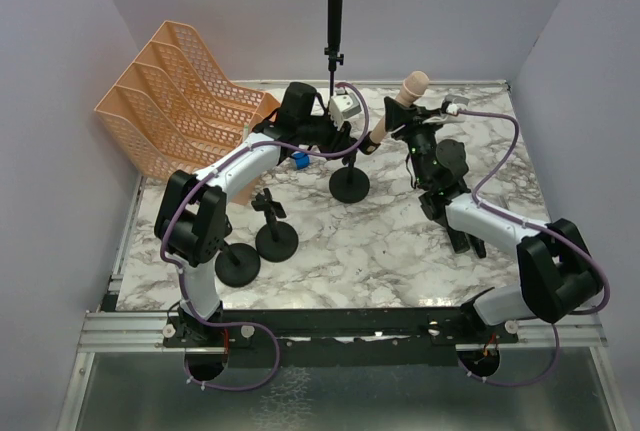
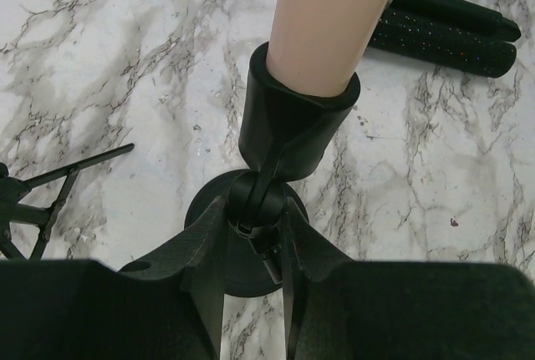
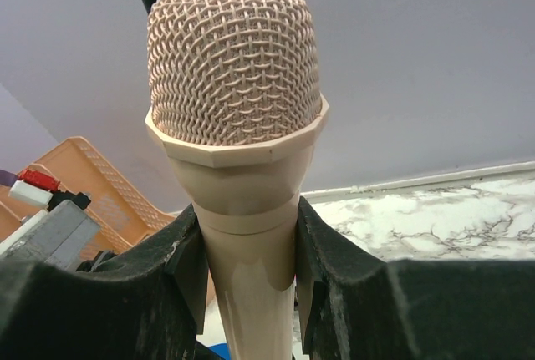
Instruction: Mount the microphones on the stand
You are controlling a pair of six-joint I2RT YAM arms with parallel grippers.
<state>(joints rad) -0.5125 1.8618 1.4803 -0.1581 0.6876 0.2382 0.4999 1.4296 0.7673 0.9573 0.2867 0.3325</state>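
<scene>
The pink mic [image 3: 238, 126] is clamped in the right gripper [image 3: 247, 247], whose fingers [image 3: 180, 268] pinch its neck just under the mesh head. Its tail sits in the clip [image 2: 301, 118] of the middle stand [image 1: 349, 184]; how deep it sits I cannot tell.

In the top view the mic's long axis runs from the head at 1 o'clock to the tail at 7 o'clock, tilted rather than upright. Any last push would probably have to follow that line, toward 7 o'clock and down into the clip.

The left gripper [image 2: 255, 226] is closed on the stand, with a finger on either side of the swivel joint just below the clip, bracing it. The left arm reaches in from 7 o'clock with its elbow raised and its wrist near the stand. The right arm comes from 5 o'clock, forearm stretched toward 11 o'clock, with the fingers set across the mic's axis.

Both grippers are at the stand, but only the right one holds the mic, so seating it and letting go look like its job while the left steadies. The swivel tipping under the mic's weight seems the main risk.

In the left wrist view, two black mics [image 2: 451, 30] lie on the table [image 1: 400, 241] at 1 o'clock, apart from the stand.
</scene>
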